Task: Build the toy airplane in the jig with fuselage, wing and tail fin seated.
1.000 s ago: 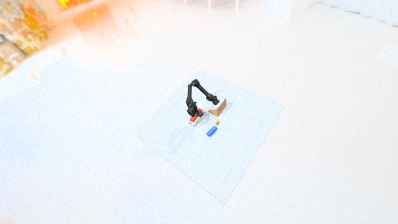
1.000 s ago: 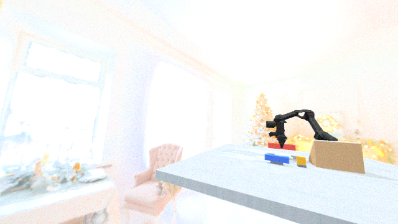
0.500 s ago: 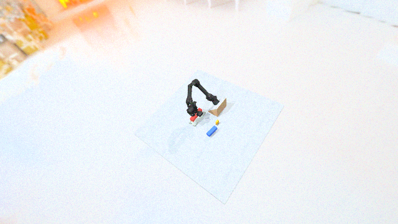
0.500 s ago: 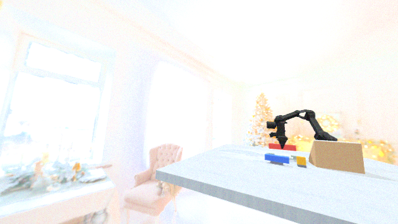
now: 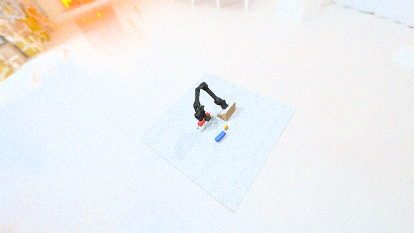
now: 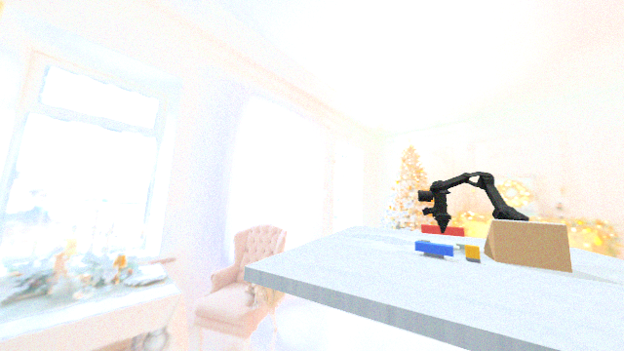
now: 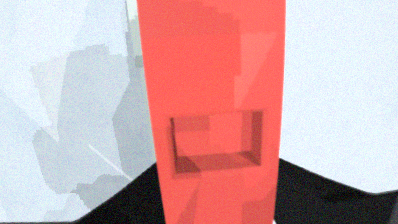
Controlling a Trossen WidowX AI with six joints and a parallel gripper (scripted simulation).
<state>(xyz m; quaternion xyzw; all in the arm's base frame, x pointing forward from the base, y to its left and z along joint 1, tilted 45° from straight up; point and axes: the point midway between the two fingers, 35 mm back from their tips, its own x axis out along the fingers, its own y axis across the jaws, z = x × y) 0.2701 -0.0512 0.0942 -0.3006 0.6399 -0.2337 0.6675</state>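
The red fuselage (image 7: 210,100) is clamped in your gripper (image 5: 201,117), low over the pale cradle (image 5: 204,127) with its socket facing up, so seating is in hand; next, judge it flat, release, then fetch the blue wing (image 5: 220,136) nearby.

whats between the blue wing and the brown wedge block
The small yellow tail fin sits between the blue wing and the brown wedge block, clearest in the exterior view.
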